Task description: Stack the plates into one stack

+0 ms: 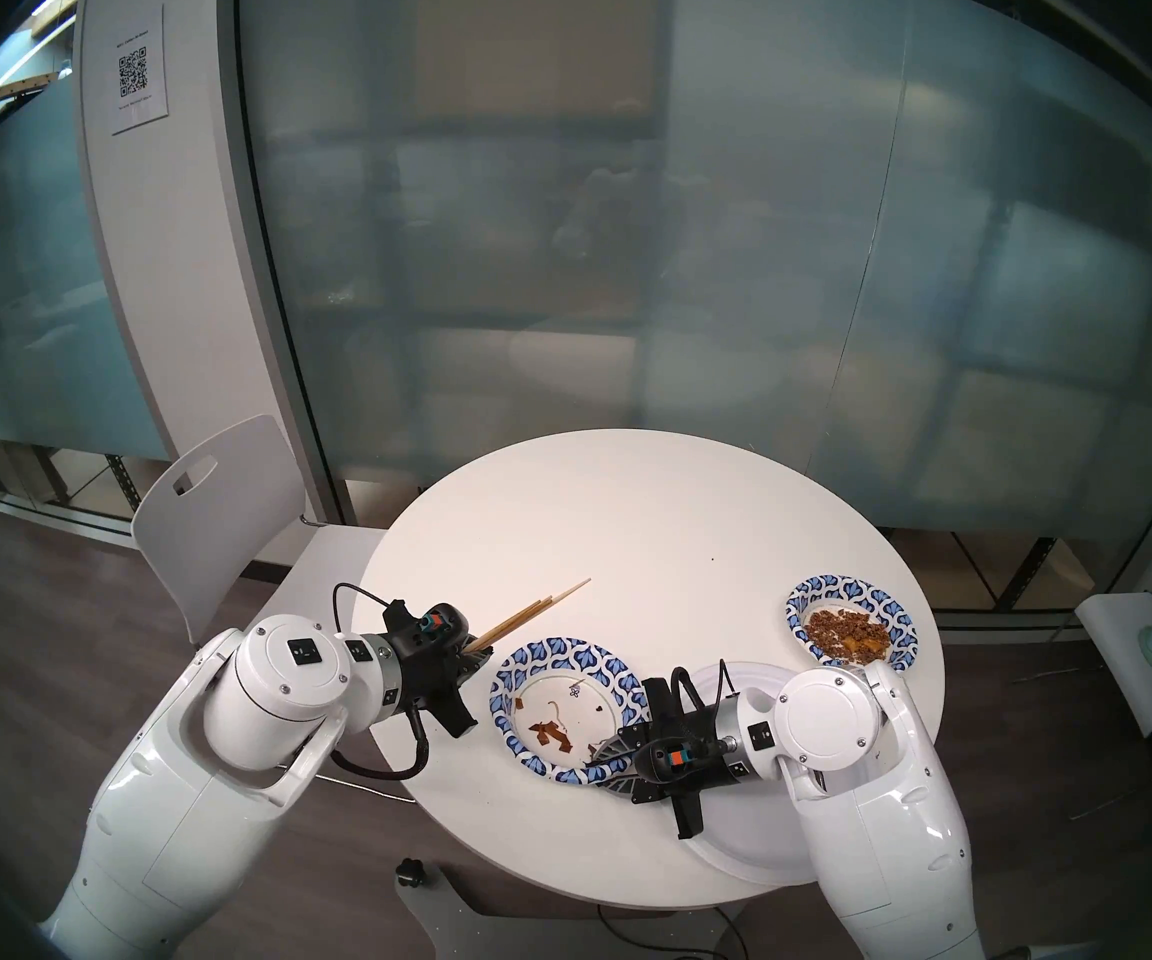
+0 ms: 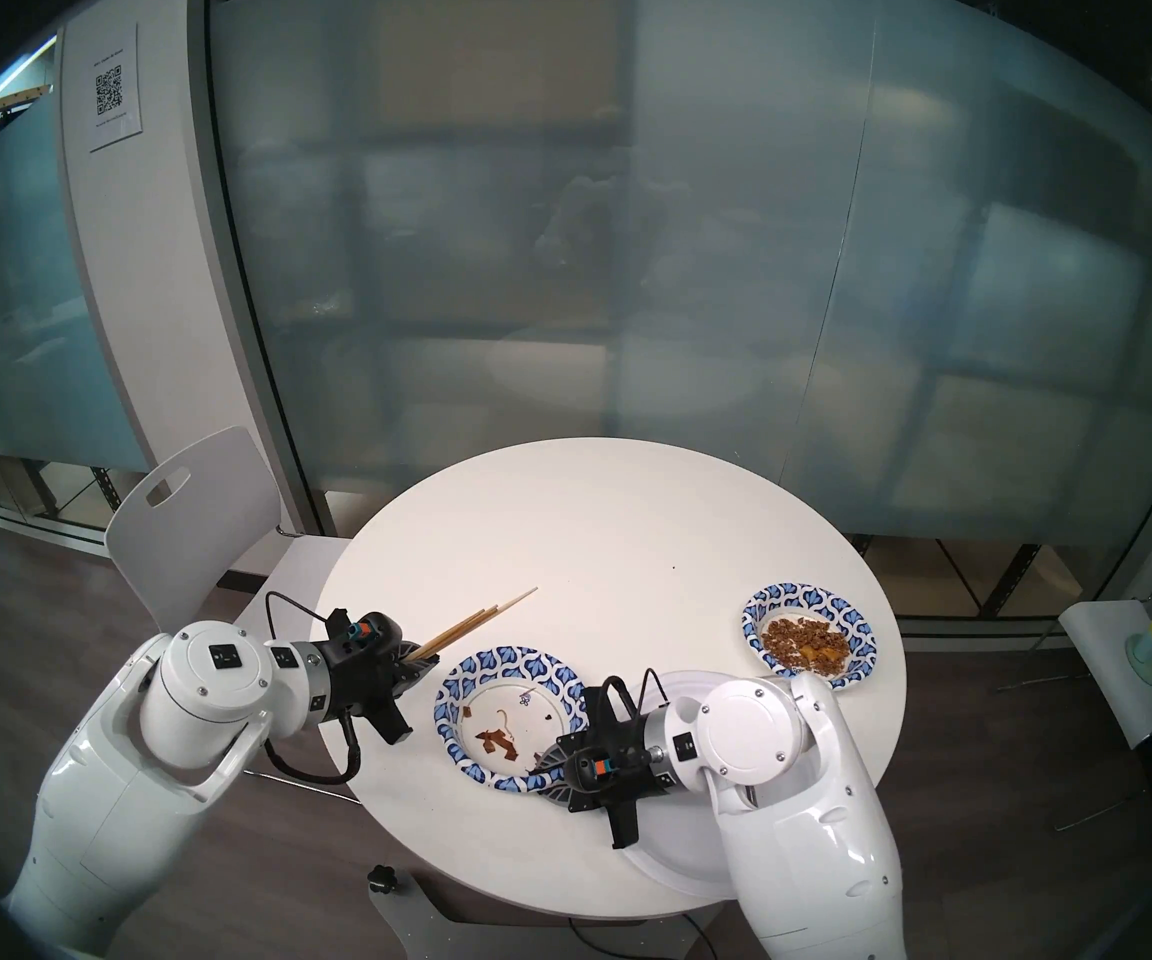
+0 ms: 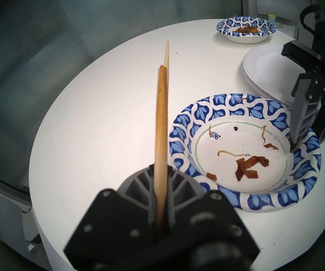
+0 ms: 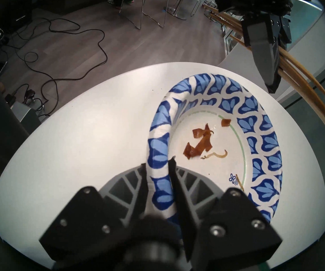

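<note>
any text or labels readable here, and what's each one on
"BPI COMPOSTABLE": printed around the inner ring of the near patterned plate; the print that runs on after it is too blurred to read.
Small blue flower logo on the same plate: wording too small.
QR-code sheet on the wall: print too small.

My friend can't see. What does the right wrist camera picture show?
The right gripper pinches the rim of a blue-and-white patterned plate holding brown food scraps, on a round white table. Top right, the left gripper holds wooden chopsticks.
</note>
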`<act>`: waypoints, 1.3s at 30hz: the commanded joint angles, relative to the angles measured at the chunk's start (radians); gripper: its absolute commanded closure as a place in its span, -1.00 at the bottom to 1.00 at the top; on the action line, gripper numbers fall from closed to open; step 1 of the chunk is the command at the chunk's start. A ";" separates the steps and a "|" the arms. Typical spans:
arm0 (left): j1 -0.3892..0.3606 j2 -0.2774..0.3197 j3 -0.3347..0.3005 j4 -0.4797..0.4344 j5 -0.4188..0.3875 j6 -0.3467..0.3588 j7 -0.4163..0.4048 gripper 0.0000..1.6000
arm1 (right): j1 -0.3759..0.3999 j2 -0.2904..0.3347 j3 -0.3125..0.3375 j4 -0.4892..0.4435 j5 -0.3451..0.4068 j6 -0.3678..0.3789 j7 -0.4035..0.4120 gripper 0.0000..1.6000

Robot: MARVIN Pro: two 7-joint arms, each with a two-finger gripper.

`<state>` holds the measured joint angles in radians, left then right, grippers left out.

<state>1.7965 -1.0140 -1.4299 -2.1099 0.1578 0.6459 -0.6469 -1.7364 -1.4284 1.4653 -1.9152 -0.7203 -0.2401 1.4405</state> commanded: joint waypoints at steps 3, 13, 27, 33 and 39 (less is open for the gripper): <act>-0.014 -0.004 -0.007 -0.012 -0.005 -0.004 0.003 1.00 | 0.034 0.003 -0.004 -0.025 0.010 -0.024 0.005 0.45; -0.034 -0.007 -0.025 -0.009 -0.021 0.004 0.002 1.00 | 0.057 0.008 0.011 -0.040 0.023 -0.050 0.012 1.00; -0.065 -0.018 -0.012 -0.003 -0.028 0.016 0.001 1.00 | 0.036 0.050 0.067 -0.137 0.024 -0.125 0.002 1.00; -0.076 -0.023 0.001 -0.010 -0.028 0.024 0.001 1.00 | -0.024 0.061 0.118 -0.216 0.030 -0.105 0.009 1.00; -0.076 -0.023 0.022 -0.014 -0.025 0.025 0.002 1.00 | -0.116 0.077 0.191 -0.301 0.055 -0.094 0.021 1.00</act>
<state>1.7341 -1.0342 -1.4207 -2.1013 0.1294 0.6755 -0.6436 -1.7526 -1.3634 1.5929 -2.1085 -0.6974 -0.3535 1.4522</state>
